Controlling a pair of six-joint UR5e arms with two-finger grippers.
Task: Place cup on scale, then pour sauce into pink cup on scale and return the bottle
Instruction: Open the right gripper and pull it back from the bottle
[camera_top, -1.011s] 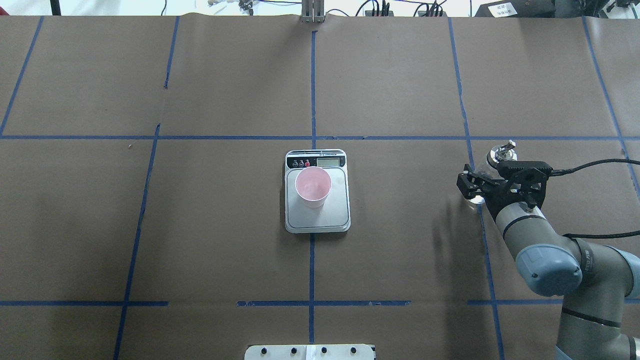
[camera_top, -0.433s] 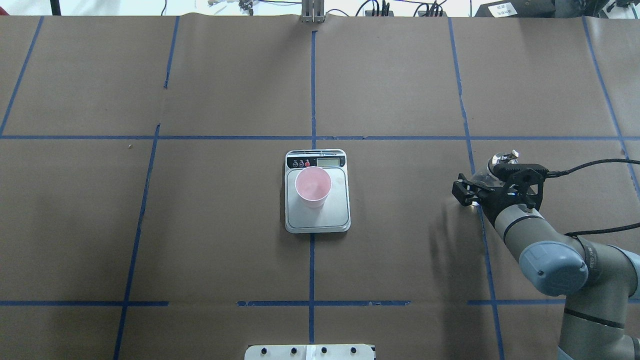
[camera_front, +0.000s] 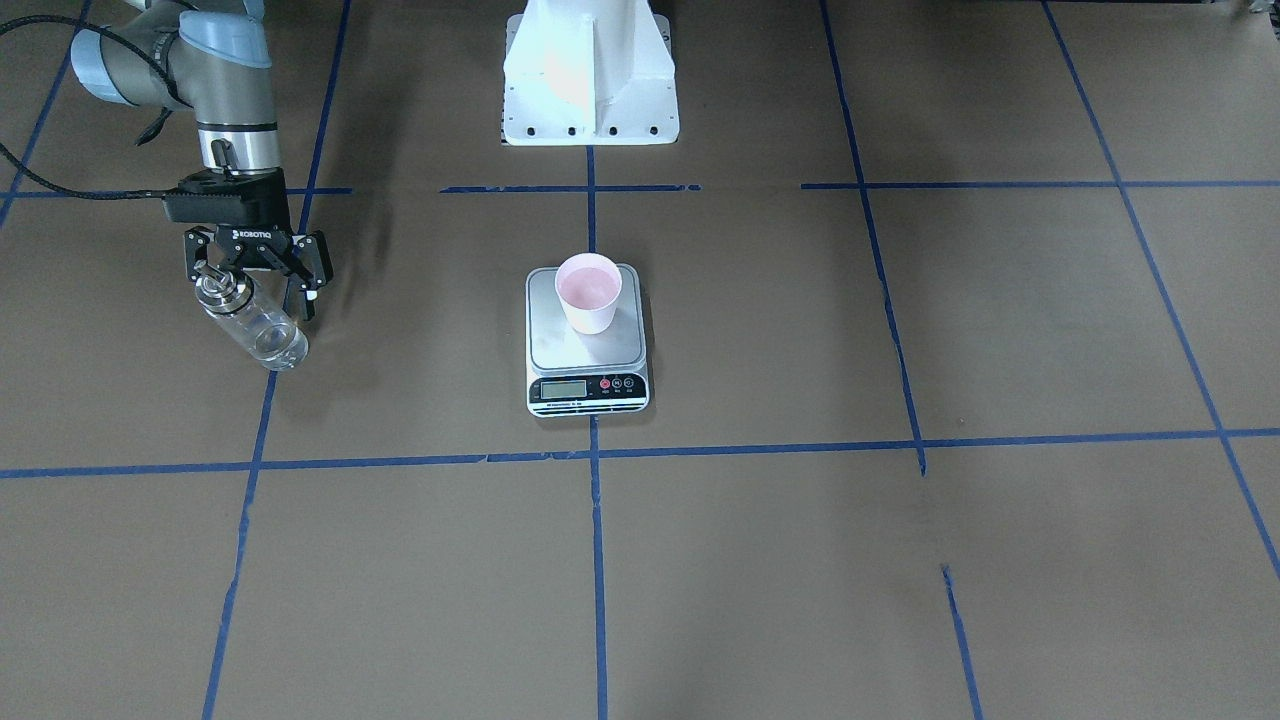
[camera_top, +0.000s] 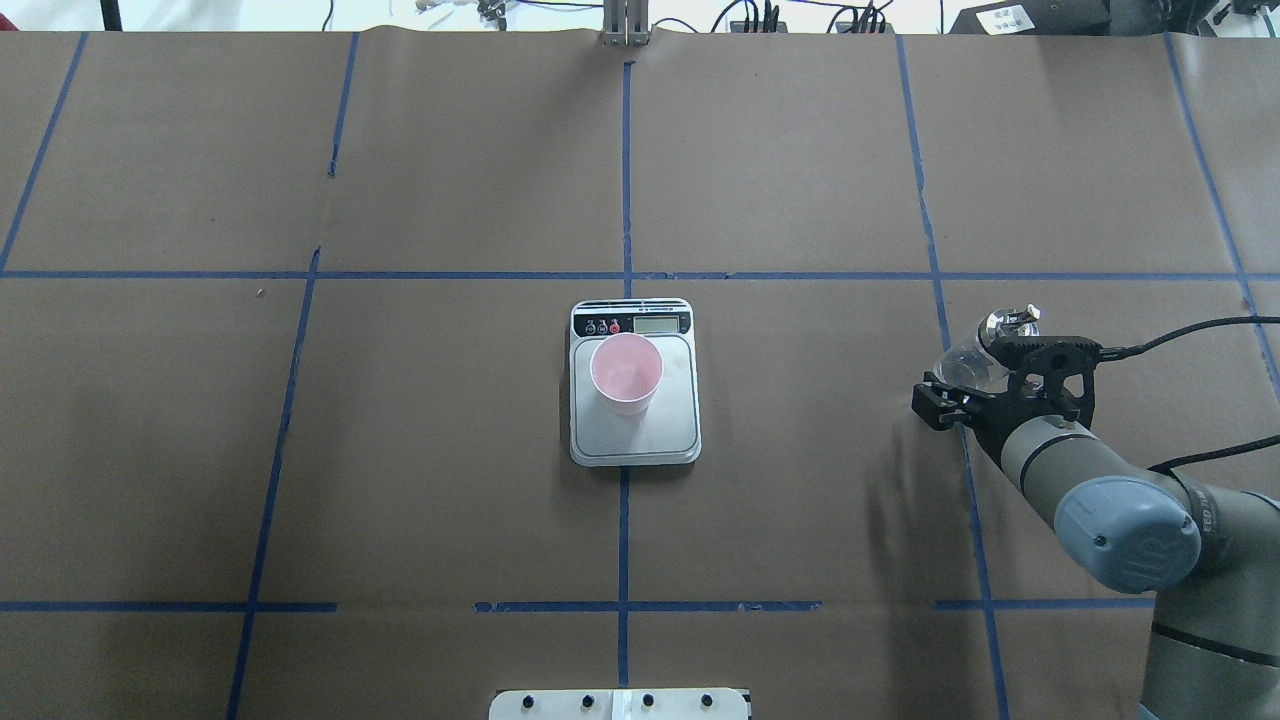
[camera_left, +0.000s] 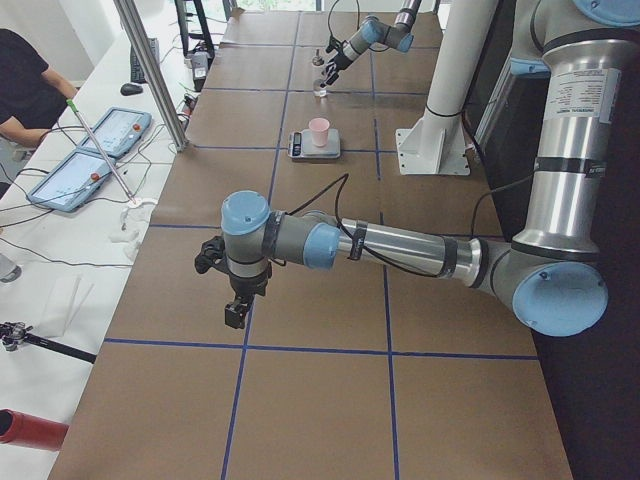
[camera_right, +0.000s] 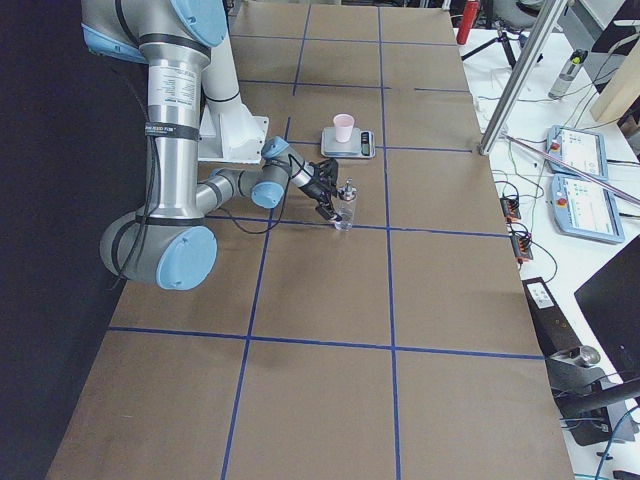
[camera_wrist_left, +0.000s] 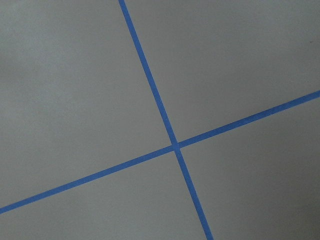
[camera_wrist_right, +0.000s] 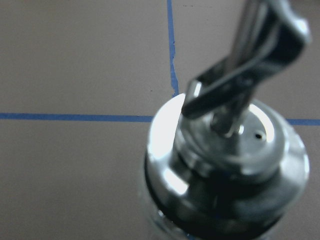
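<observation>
Bottle stands upright; its cap sits beside spread right claw (camera_front: 255, 297).

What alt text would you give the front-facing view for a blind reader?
At the picture's left, the right gripper is open beside an upright clear bottle. Mid-table, a pink cup stands on a scale.

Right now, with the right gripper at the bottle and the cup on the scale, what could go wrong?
1. The bottle stands upright while the right gripper has its jaws spread wider than the glass, so it may topple and spill.
2. The cup is small and stands unheld on the scale. If pouring is yet to come, a poorly aimed spout could miss it or nudge it off.
</observation>
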